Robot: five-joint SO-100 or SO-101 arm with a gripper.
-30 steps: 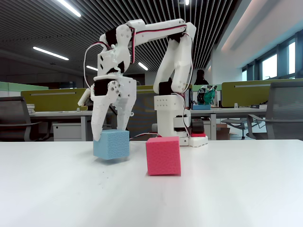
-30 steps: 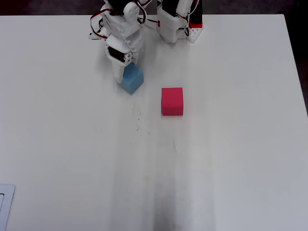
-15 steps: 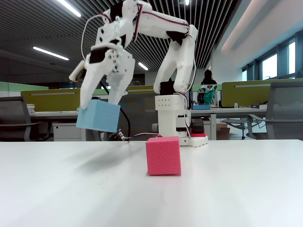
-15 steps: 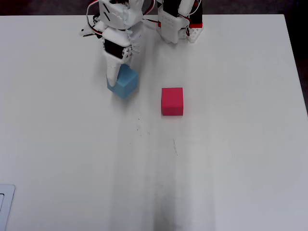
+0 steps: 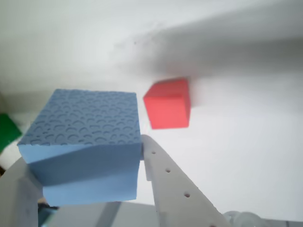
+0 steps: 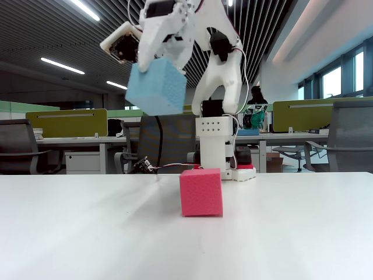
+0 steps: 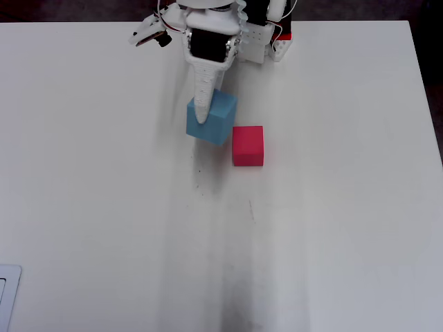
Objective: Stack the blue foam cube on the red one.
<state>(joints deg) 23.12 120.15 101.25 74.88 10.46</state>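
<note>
Fixed view shows end effector (image 6: 152,79) gripping blue cube (image 6: 156,87) high above red cube (image 6: 201,192)

Raised arm (image 6: 215,64), jaws clamped around a load

A white table (image 6: 87,233) fills the foreground of the fixed view. Behind it stand office desks with yellow-green dividers (image 6: 67,122), grey chairs (image 6: 349,137) and a drawer unit (image 6: 84,162). Above them, strip lights (image 6: 61,66) run along a dark slatted ceiling; windows (image 6: 344,76) sit at right.
</note>
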